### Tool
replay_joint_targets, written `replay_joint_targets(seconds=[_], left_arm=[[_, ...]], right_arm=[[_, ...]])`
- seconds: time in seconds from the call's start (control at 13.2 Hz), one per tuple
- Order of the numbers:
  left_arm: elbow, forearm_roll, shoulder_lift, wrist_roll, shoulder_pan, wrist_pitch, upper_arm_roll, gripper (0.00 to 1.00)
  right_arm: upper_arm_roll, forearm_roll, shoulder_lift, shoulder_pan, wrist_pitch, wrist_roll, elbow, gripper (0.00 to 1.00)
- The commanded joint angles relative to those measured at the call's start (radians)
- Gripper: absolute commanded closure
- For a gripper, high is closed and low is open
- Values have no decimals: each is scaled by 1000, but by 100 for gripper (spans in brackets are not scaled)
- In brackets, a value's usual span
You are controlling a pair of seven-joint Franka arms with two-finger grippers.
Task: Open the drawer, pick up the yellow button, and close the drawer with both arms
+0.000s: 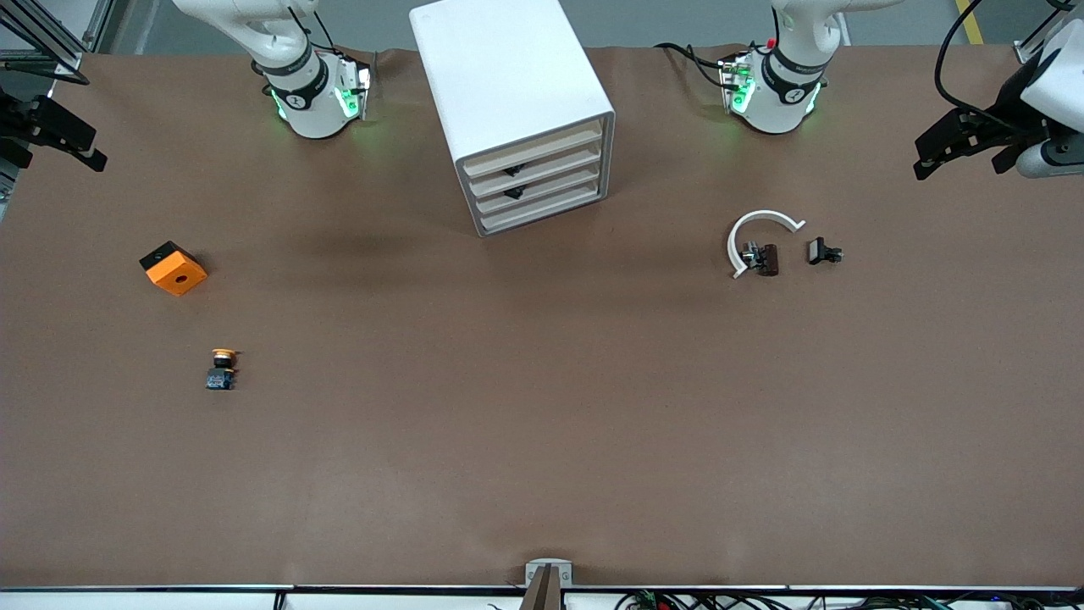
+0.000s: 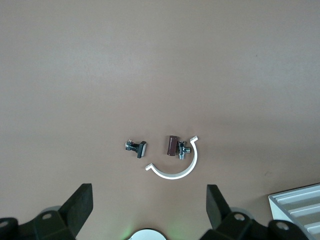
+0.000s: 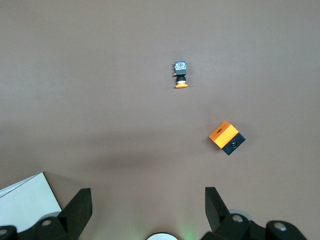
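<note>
Front view: the drawer cabinet (image 1: pixel 517 110) stands between the 2 arm bases, all 4 drawers shut. The button (image 1: pixel 222 370) lies on the table (image 1: pixel 542 440) toward the right arm's end, nearer the camera than the orange block (image 1: pixel 174 268). Toward the left arm's end lie a white clip ring (image 1: pixel 756 229), a brown part (image 1: pixel 768 259) touching it, and a black clamp (image 1: pixel 822 252) just beside. Both grippers appear in this view.

Left wrist view: the left gripper (image 2: pixel 150 205) hangs over the table above the white clip ring, fingers spread wide, holding nothing.

Right wrist view: the right gripper (image 3: pixel 148 202) hangs over the table with its fingers apart and nothing between them; the button and orange block lie below, well apart.

Risks: the button already sits outside the cabinet, so the drawer may hold none. The button is tiny and lying on its side; an off-centre pinch could flick it away. The orange block shares its colour and could be mistaken for it.

View differences: only the wrist views show the fingers up close; only the front view shows the drawer fronts fully.
</note>
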Motion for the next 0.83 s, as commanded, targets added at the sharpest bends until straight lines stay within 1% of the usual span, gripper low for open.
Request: replay_joint_targets(seconds=[0.0,0.75], left_arm=[[17,17,-1,-9,-7,-25,5,0],[15,17,1,-15,-9,-38,5,0]], right_arm=[[5,5,9,-21,-18,7,21,0],[8,5,7,-11,-15,4,19,0]])
